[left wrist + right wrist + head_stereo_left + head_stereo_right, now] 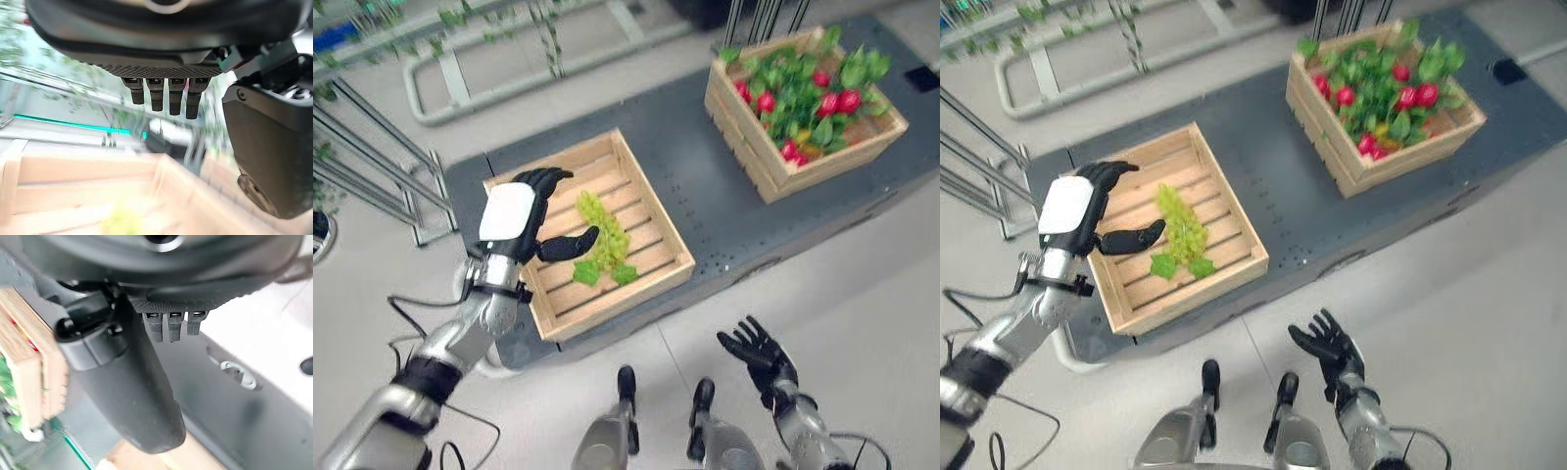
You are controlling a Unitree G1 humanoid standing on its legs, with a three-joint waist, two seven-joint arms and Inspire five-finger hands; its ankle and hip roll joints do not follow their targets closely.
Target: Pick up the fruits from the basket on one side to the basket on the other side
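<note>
A bunch of green grapes (pixel 599 237) with leaves lies in the near wooden crate (pixel 646 201) on the grey table. My left hand (pixel 524 215) hovers over that crate's left part, fingers spread, its thumb reaching toward the grapes without holding them. In the left wrist view the fingers (pixel 161 93) stay straight above the crate's slats, with the grapes (pixel 120 220) blurred below. The far wooden crate (pixel 759 162) holds red fruits (pixel 837 101) among green leaves. My right hand (pixel 759 352) hangs open low beside the table's front edge, holding nothing.
The grey table (pixel 695 176) carries both crates, with bare surface between them. Metal railings (pixel 372 166) and a grey frame (pixel 460 93) with hanging vines stand on the floor beyond the table's left end.
</note>
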